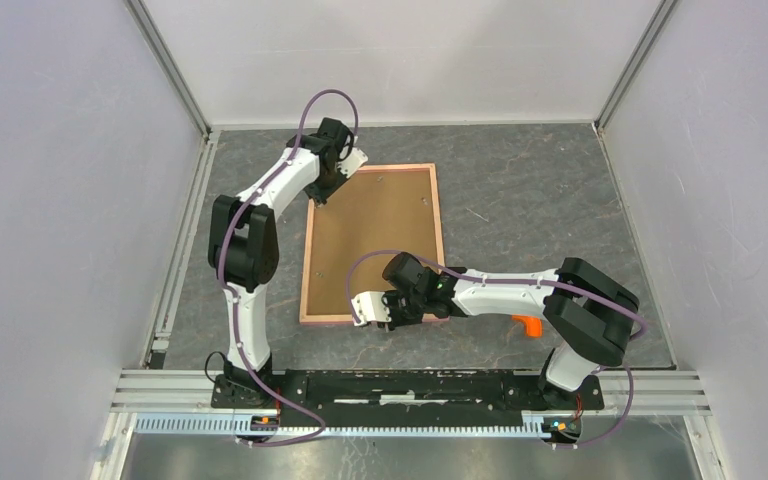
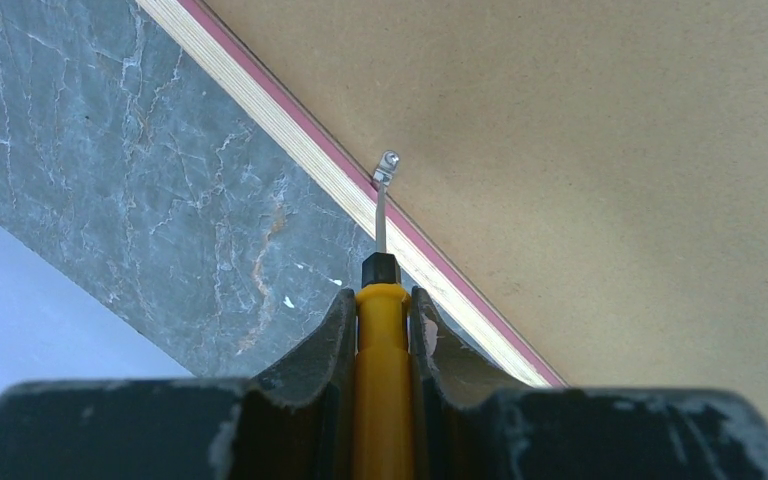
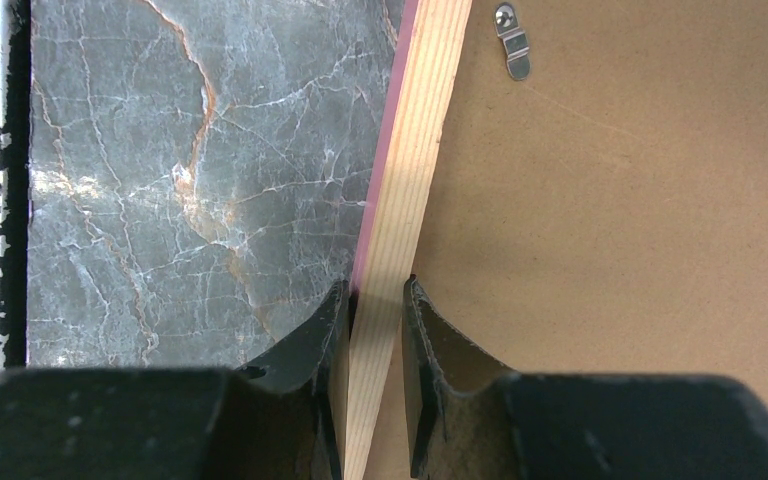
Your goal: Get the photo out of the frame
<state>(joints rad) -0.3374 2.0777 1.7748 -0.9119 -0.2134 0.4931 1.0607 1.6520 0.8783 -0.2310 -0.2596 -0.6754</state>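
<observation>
Between right fingers (image 3: 300, 350), the frame (image 3: 405, 180) rim; between left fingers (image 2: 310, 350), a screwdriver (image 2: 380, 340).

Grey marble-patterned worktop (image 1: 540, 200): flat, with white and rust-coloured veins. Plain white enclosure walls (image 1: 50, 200) stand on three sides, with silver aluminium corner posts (image 1: 172, 70) at the far corners. Silver aluminium rails (image 1: 160, 388) run along the near edge. Small orange plastic piece (image 1: 527, 325) lies on the worktop, near right; partly hidden, shape unclear. Yellow-handled screwdriver (image 2: 381, 350), with black collar and thin steel shaft, shows in the left wrist view only.
</observation>
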